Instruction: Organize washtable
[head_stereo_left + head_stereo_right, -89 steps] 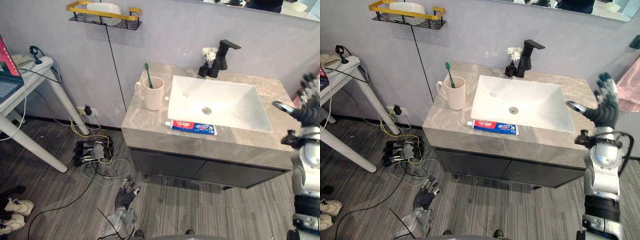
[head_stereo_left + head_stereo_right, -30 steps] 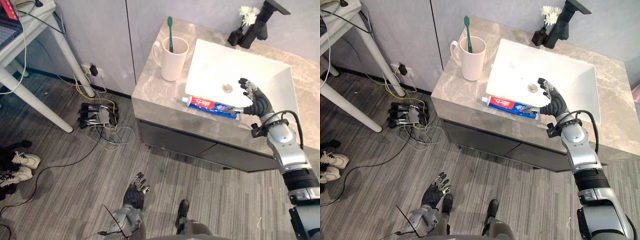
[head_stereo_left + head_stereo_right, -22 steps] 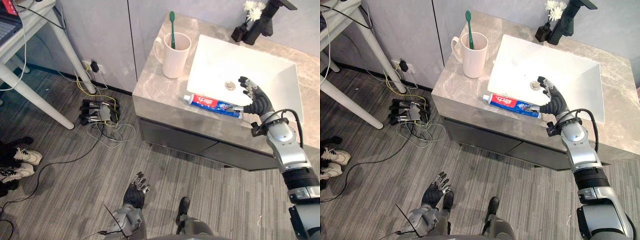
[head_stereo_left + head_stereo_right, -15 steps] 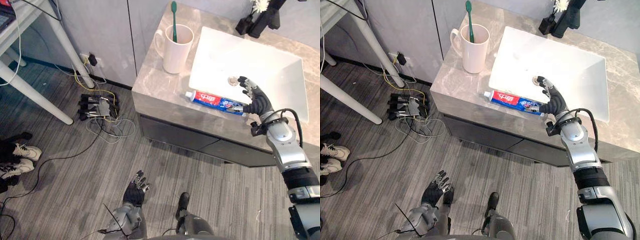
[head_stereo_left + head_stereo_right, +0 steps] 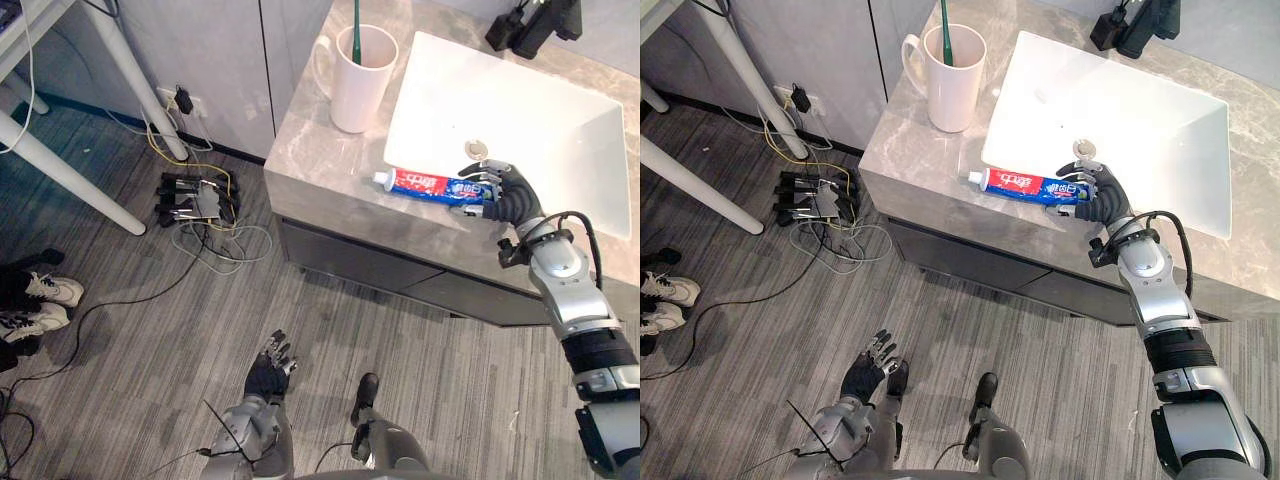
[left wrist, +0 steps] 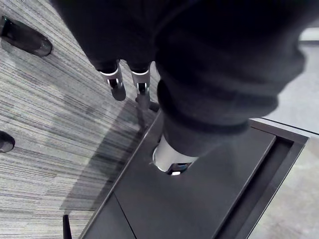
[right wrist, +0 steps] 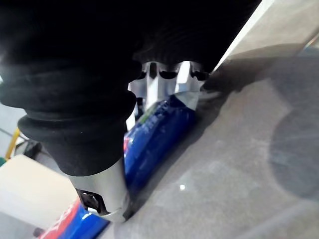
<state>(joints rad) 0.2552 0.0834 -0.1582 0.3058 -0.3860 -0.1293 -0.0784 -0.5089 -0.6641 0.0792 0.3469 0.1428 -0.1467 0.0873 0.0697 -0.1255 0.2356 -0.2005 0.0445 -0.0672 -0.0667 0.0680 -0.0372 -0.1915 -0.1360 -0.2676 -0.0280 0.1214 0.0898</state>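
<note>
Hanging low over the floor, the left hand (image 5: 265,368) was left idle, with its fingers spread and nothing held in them. Up on the grey stone countertop (image 5: 310,165), a cream mug (image 5: 355,72) with a green toothbrush (image 5: 356,22) stood in it was parked at the left end, well apart from the action. Next along, the toothpaste tube (image 5: 420,184) appeared to be laid flat on the narrow strip of counter in front of the white basin (image 5: 520,110), cap pointed towards the mug. At its crimped end the right hand (image 5: 503,196) was still closing, fingers curled over the top and the thumb tucked in from the near side, which was backed up by the right wrist view.

So the grab looked still under way, and closing the fingers fully was what was called for before a lift. Since only the flat tail was being caught, the cap end would likely droop, so it was best raised slowly and kept level, with the squeeze kept light.

Tube-wise, everything but the tail was stretched out to the left of the hand, along the basin's front rim and not inside it.
</note>
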